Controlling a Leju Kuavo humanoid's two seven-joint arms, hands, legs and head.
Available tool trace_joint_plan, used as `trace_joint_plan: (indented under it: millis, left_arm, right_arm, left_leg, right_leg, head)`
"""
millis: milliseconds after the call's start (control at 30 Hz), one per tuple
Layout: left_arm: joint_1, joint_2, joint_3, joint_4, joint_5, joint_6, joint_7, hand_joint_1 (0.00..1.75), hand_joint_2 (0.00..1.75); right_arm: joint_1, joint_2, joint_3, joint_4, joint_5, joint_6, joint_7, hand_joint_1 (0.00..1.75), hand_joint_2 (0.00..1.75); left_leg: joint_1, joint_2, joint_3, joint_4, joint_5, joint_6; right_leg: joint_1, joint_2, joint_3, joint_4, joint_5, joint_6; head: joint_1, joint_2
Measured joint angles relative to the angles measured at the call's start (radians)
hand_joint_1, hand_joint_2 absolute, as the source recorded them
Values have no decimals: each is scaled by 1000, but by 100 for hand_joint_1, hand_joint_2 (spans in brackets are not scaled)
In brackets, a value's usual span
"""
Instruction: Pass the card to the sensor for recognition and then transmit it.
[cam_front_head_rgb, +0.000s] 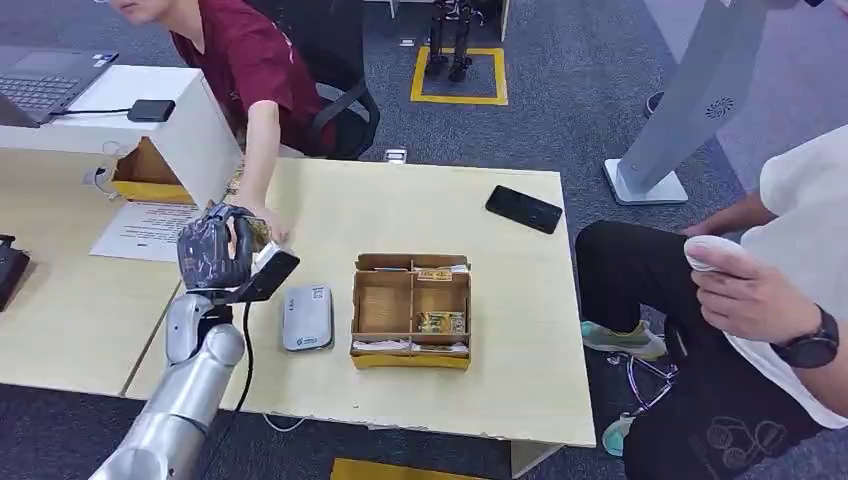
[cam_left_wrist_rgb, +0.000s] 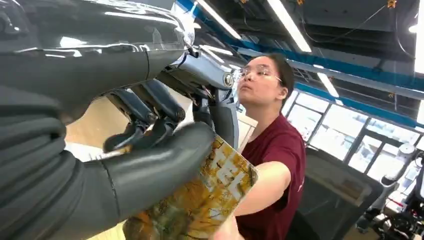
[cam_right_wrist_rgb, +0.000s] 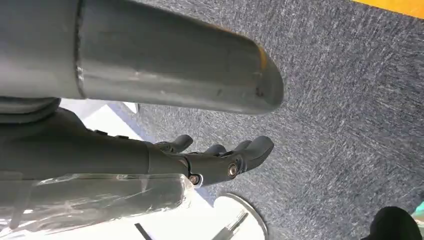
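My left hand (cam_front_head_rgb: 214, 251) is raised over the table's left part and pinches a yellow patterned card (cam_left_wrist_rgb: 210, 197) between its thumb (cam_left_wrist_rgb: 150, 170) and the darker fingers. In the head view the card (cam_front_head_rgb: 259, 236) sticks out toward a person in a maroon shirt (cam_front_head_rgb: 250, 60), whose hand (cam_front_head_rgb: 270, 224) reaches to it and touches its edge. The grey-white sensor (cam_front_head_rgb: 307, 317) lies flat on the table just right of my left wrist. My right hand (cam_right_wrist_rgb: 220, 160) hangs over dark carpet, fingers loosely apart, holding nothing.
A brown compartment box (cam_front_head_rgb: 411, 310) with more cards stands mid-table. A black phone (cam_front_head_rgb: 524, 209) lies at the far right. A second person (cam_front_head_rgb: 790, 290) sits right of the table, holding a white object. A laptop (cam_front_head_rgb: 45, 85) and papers (cam_front_head_rgb: 150, 230) lie on the left desk.
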Motion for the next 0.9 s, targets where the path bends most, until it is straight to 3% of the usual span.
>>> trace_joint_plan:
  millis: [633, 900]
  left_arm:
    - [0, -16, 72, 0, -8, 0, -37, 0, 175]
    - [21, 9, 172, 0, -62, 0, -34, 0, 175]
  right_arm:
    - [1, 0, 0, 0, 1, 0, 5, 0, 0]
    - [6, 0, -1, 0, 0, -8, -1, 0, 0]
  left_leg:
    - [0, 0, 0, 0, 0, 0]
    - [0, 1, -1, 0, 0, 0]
  right_leg:
    - [0, 0, 0, 0, 0, 0]
    - [0, 2, 0, 0, 0, 0]
  head:
    - [0, 0]
    - [0, 0]
